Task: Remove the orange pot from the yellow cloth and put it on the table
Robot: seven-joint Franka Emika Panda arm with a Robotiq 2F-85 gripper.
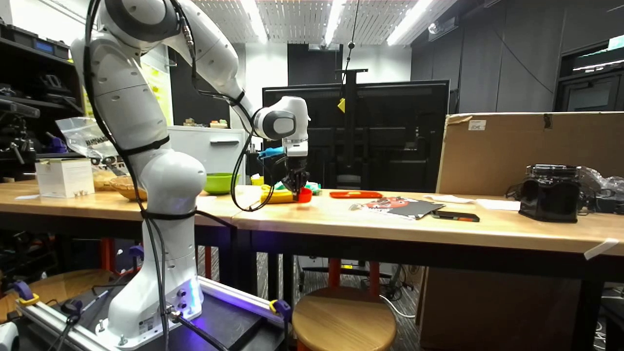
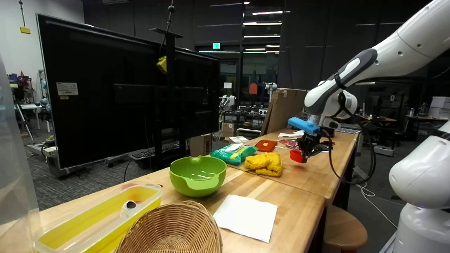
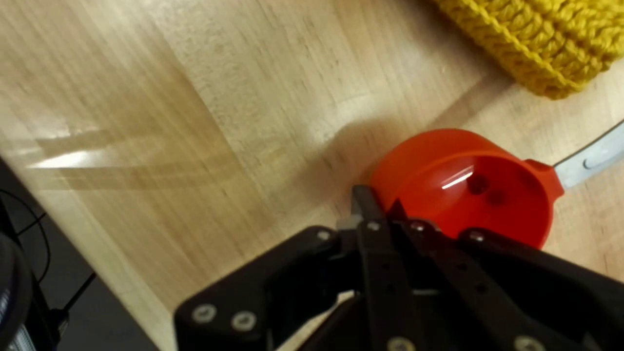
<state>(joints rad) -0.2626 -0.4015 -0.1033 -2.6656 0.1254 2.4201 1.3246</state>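
The orange pot, red-orange and round with a grey metal handle, is beside the yellow cloth, apart from it. My gripper is shut on the pot's wall, one finger outside and one inside the rim. In both exterior views the pot hangs tilted from the gripper, close over the table. I cannot tell whether it touches the wood. The folded knitted yellow cloth lies on the table; it also shows in an exterior view.
A green wipes pack, a flat red item and a lime-green bowl stand near the cloth. A wicker basket, yellow tray and white paper lie nearer that camera. A phone and black appliance are farther along.
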